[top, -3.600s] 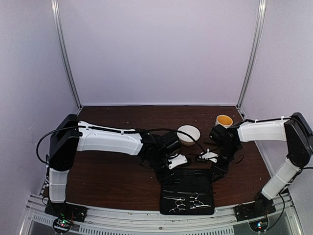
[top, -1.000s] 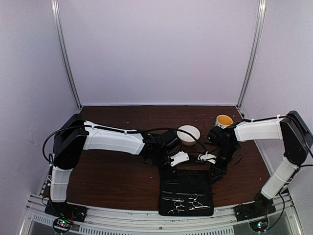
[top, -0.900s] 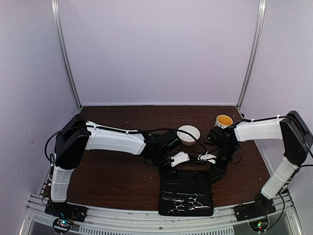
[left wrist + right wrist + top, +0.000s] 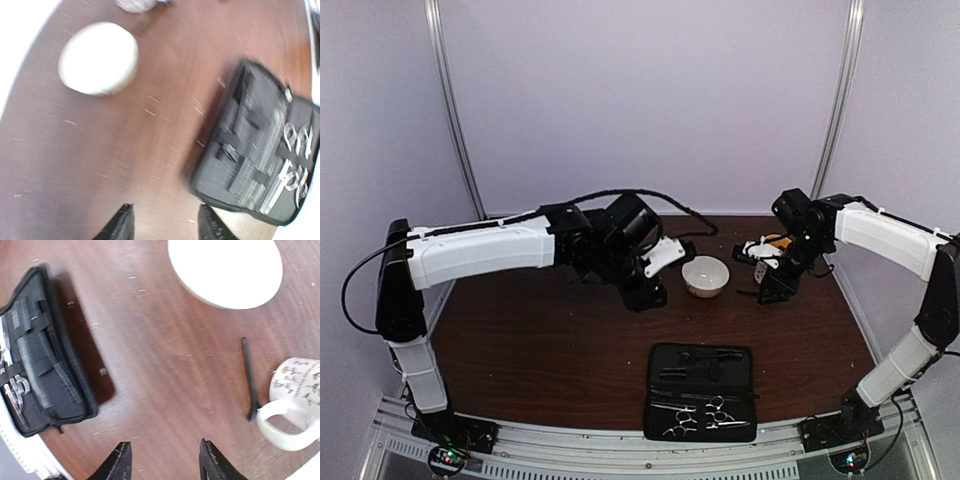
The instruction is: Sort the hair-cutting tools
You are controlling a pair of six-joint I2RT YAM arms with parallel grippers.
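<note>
Well, with left pincer (image 4: 162, 222) and right pincer (image 4: 164, 456) both spread empty, the right should straddle the black stick (image 4: 248, 376) near the surface (image 4: 165, 365)'s far-right corner, avoiding the handle of the mug (image 4: 297, 385).

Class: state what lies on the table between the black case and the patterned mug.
One thin black stick, close to the mug handle. The rest of the stretch to the case is bare. The right wrist view shows it.

No text, label, brand or number can be read in any view. The only print is a pattern of small dark plant sprigs on the white mug (image 4: 297, 385), far right in the scene, and it forms no letters.
</note>
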